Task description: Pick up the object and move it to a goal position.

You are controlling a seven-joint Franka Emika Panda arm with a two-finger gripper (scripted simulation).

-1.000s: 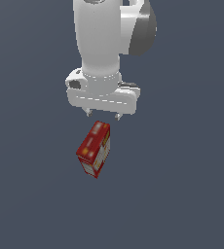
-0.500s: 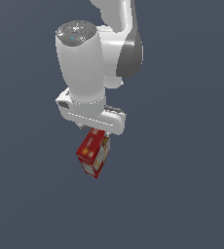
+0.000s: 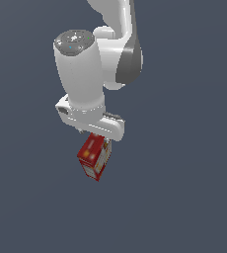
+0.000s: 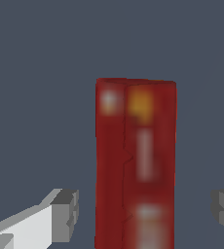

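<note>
The object (image 3: 93, 158) is a small red box with white and yellow-orange print, lying on the flat grey ground (image 3: 184, 197). In the exterior view the white hand of my gripper (image 3: 98, 140) sits right over the box's upper end and covers its top edge. In the wrist view the box (image 4: 135, 160) stands between the two grey fingertips (image 4: 66, 214), with a gap of grey ground on either side. My gripper (image 4: 145, 210) is open and straddles the box; neither pad touches it.
The plain grey ground (image 4: 41, 97) stretches all around the box. The white arm (image 3: 86, 74) rises above the box and fills the upper middle of the exterior view.
The hand has come down from above the box until its fingers straddle the box's upper end. The box has not moved.
</note>
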